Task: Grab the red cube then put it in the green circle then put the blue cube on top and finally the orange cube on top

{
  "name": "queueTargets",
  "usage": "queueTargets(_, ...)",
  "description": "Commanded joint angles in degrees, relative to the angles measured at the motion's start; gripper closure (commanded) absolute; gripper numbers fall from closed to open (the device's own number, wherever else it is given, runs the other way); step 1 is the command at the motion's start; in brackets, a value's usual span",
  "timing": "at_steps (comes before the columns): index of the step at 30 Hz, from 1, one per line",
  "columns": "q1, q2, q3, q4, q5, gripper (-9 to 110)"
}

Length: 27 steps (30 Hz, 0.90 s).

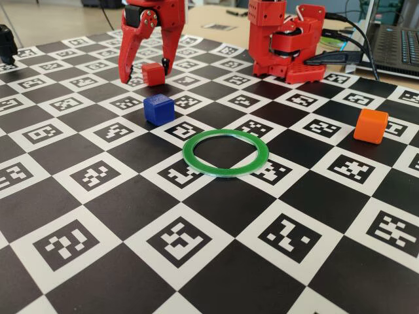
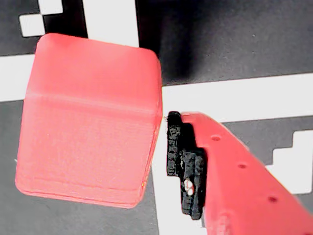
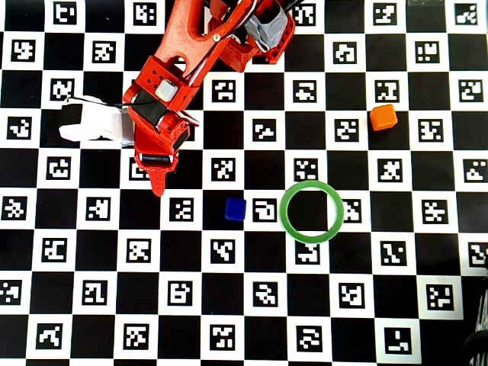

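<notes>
In the fixed view the red cube (image 1: pixel 153 74) sits on the checkered mat at the far left, and my gripper (image 1: pixel 145 73) stands open, one finger on each side of it. Up close in the wrist view, the red cube (image 2: pixel 93 122) fills the left, and a black-padded finger (image 2: pixel 186 166) sits just right of it with a thin gap. The arm hides that cube in the overhead view. The blue cube (image 1: pixel 158 108) (image 3: pixel 235 209) lies just left of the green circle (image 1: pixel 188 154) (image 3: pixel 283 211), which is empty. The orange cube (image 1: pixel 370 125) (image 3: pixel 383 117) rests off to the right.
The arm's red base (image 1: pixel 288 46) stands at the back of the marker-printed mat. A laptop (image 1: pixel 399 39) and cables lie at the back right. A white part (image 3: pixel 88 122) sits beside the arm in the overhead view.
</notes>
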Motion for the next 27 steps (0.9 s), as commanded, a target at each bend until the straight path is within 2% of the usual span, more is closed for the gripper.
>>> queueTargets(1, -0.7, 1.14, -0.35, -0.18, 2.72, 57)
queueTargets(11, -1.14, 1.49, 0.0, -0.18, 9.58, 57)
queueTargets(27, 0.0, 2.2, 0.44, -1.93, 11.43, 60)
